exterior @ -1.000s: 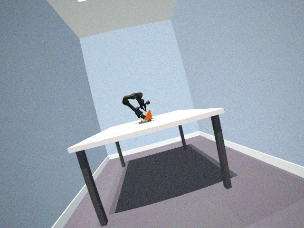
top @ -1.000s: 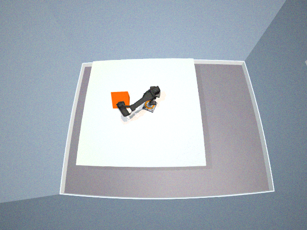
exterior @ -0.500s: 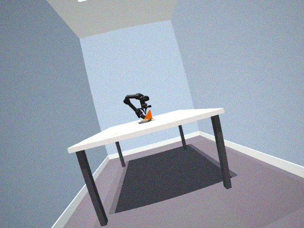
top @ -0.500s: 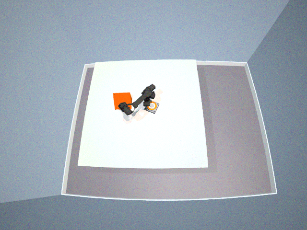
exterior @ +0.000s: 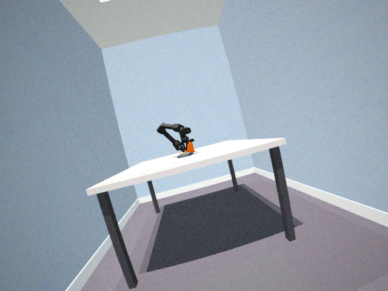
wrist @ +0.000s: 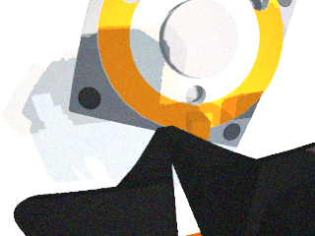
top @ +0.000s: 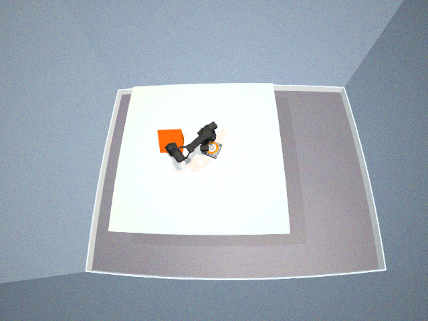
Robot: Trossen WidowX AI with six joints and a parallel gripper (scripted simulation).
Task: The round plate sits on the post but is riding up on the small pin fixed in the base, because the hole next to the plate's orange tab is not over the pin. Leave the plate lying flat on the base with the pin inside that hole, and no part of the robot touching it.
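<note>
The round plate (top: 217, 148) (wrist: 271, 49), an orange-yellow ring around a white middle, sits around the pale round post (wrist: 202, 39) on the grey square base (wrist: 84, 69) (exterior: 183, 156). In the wrist view, the orange tab (wrist: 198, 129) points toward the bottom, with a small round hole (wrist: 195, 94) just inward of it. Whether the pin is in that hole, and whether the plate is tilted, I cannot tell. My gripper (wrist: 165, 134) is shut and empty. Its tips show beside the tab at the plate's lower edge in the wrist view; their height and any contact are unclear.
An orange block (top: 170, 138) (exterior: 190, 147) stands near the arm's foot, left of the base in the top view. The arm (top: 197, 142) (exterior: 169, 137) reaches from there over the base's left side. All stand on the white table (top: 207, 200) (exterior: 150, 169).
</note>
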